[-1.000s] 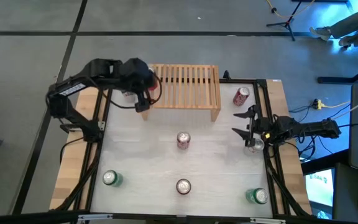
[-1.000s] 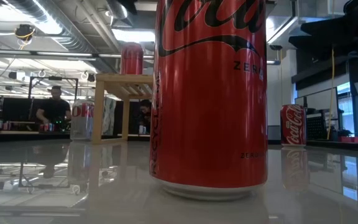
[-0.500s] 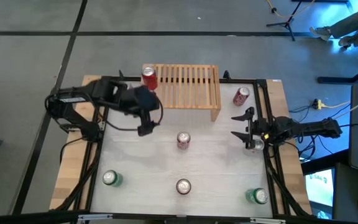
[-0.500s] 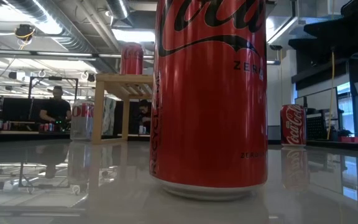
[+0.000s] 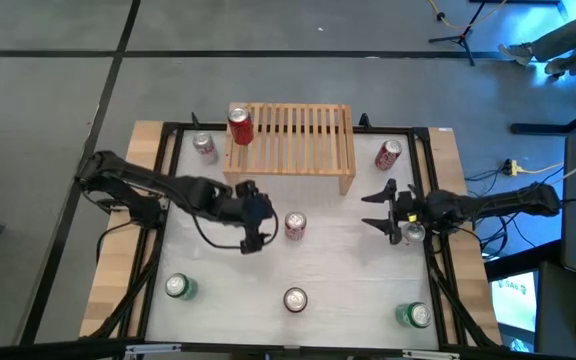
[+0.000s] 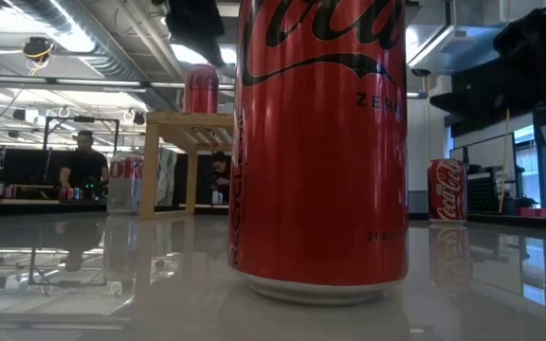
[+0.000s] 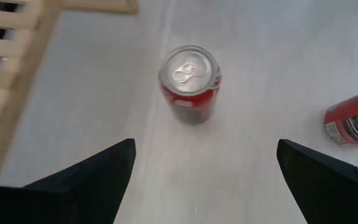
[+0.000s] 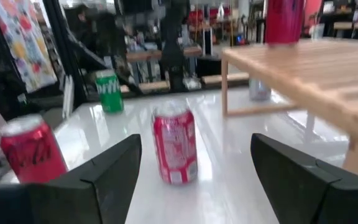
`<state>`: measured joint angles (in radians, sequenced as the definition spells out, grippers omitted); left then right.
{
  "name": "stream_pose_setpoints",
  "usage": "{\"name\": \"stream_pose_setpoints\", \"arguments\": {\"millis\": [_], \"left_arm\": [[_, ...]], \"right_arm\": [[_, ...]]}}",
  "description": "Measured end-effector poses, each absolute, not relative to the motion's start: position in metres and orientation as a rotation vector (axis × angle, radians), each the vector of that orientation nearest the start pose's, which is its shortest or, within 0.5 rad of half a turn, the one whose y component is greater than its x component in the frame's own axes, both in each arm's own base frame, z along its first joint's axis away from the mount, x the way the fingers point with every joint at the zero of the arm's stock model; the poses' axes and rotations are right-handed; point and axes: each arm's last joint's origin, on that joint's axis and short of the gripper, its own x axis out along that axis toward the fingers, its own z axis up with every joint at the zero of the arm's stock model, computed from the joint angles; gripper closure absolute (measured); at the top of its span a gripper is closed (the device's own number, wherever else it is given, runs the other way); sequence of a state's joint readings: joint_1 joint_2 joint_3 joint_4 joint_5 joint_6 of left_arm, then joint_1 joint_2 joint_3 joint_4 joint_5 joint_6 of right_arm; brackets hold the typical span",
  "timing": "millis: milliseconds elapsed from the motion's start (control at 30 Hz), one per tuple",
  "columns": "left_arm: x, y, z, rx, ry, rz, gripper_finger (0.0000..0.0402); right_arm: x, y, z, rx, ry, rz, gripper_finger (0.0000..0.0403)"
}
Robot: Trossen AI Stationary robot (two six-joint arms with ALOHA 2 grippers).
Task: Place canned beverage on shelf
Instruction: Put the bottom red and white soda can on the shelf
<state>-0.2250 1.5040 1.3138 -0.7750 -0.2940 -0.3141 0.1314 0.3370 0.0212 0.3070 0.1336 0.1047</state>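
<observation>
The pale wooden shelf stands at the table's far side. A red can stands upright on the left end of its slatted top. Another red can stands upright at the table's middle and shows in the left wrist view. My left gripper is open and empty just left of this can, its fingers apart short of it. My right gripper is open and empty to the can's right, facing it.
A silver can stands left of the shelf and a red can right of it. A can sits under my right arm. Two green cans and a red can stand near the front edge.
My left gripper has left the shelf's left end, where the red can now stands alone on top. It has gone toward the table's near edge and right, to beside the middle can. My right gripper has shifted a little toward the table's left.
</observation>
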Motion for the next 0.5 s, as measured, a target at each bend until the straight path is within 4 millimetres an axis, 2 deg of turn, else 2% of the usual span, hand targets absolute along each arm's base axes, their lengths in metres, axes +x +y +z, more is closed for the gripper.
{"name": "stream_pose_setpoints", "arguments": {"millis": [133,300,500], "left_arm": [[0.302,-0.074,0.277,-0.018,0.844,0.244,0.0021],[0.292,-0.087,0.246,-0.004,0.81,0.339,0.0021],[0.285,-0.086,0.198,-0.038,0.702,0.272,0.0021]], "right_arm": [[0.121,0.013,0.183,0.114,0.001,0.018,0.0104],[0.132,0.014,0.203,0.121,0.052,0.018,0.0104],[0.154,0.017,0.218,0.11,0.131,0.011,0.0104]]}}
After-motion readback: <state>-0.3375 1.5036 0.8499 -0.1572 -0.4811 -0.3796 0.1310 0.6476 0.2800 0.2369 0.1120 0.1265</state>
